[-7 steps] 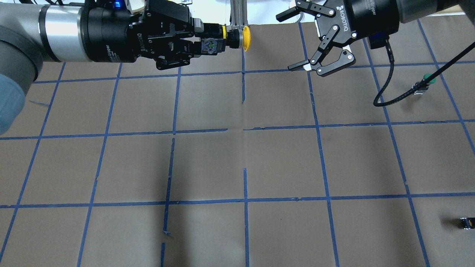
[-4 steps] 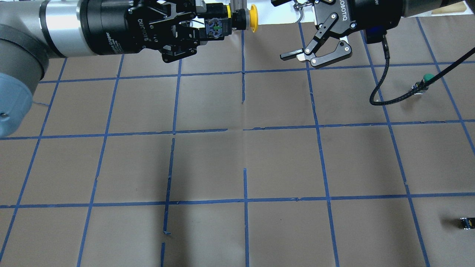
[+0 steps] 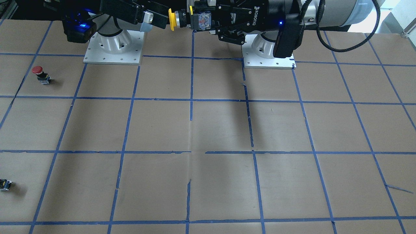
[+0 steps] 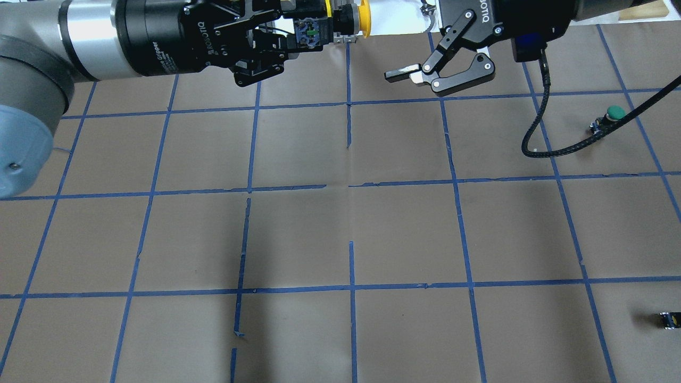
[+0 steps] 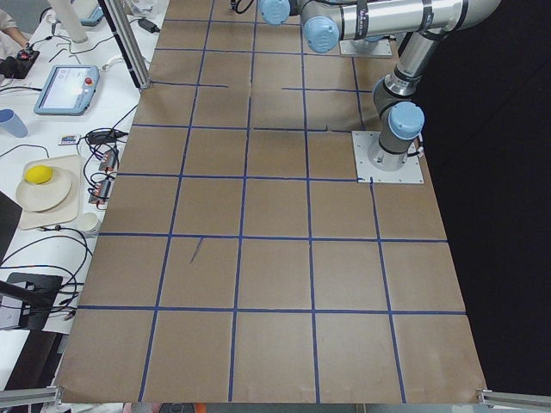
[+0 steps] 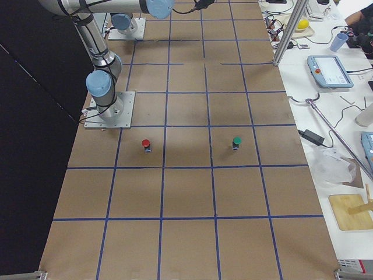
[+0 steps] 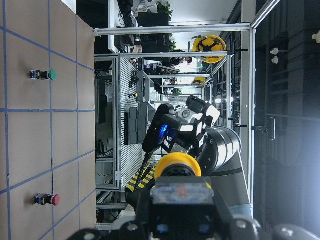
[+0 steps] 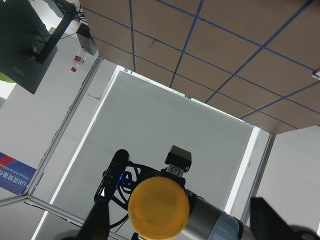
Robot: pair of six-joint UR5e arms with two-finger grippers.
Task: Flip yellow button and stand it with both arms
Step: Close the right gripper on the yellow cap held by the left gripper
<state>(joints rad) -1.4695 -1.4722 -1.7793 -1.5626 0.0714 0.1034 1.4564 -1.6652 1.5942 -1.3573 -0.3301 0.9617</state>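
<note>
The yellow button [image 4: 363, 20] is held in the air, lying sideways, over the far middle of the table. My left gripper [image 4: 307, 36] is shut on its black-and-silver body, with the yellow cap pointing at my right gripper. It also shows in the front view [image 3: 171, 19] and the left wrist view [image 7: 177, 167]. My right gripper [image 8: 182, 225] is open and faces the cap [image 8: 158, 207], a short gap away. One right finger [image 4: 404, 72] shows in the overhead view; the other is past the top edge.
A green-capped button [image 4: 612, 114] stands at the right, with the right wrist's black cable [image 4: 537, 133] looping near it. A red-capped button [image 3: 39, 73] stands near the right arm's base. Its body shows at the near right edge of the overhead view, its cap out of view.
My left gripper has carried the yellow button toward the table's far edge and slightly right. My right gripper, still open, has moved left toward the cap.
</note>
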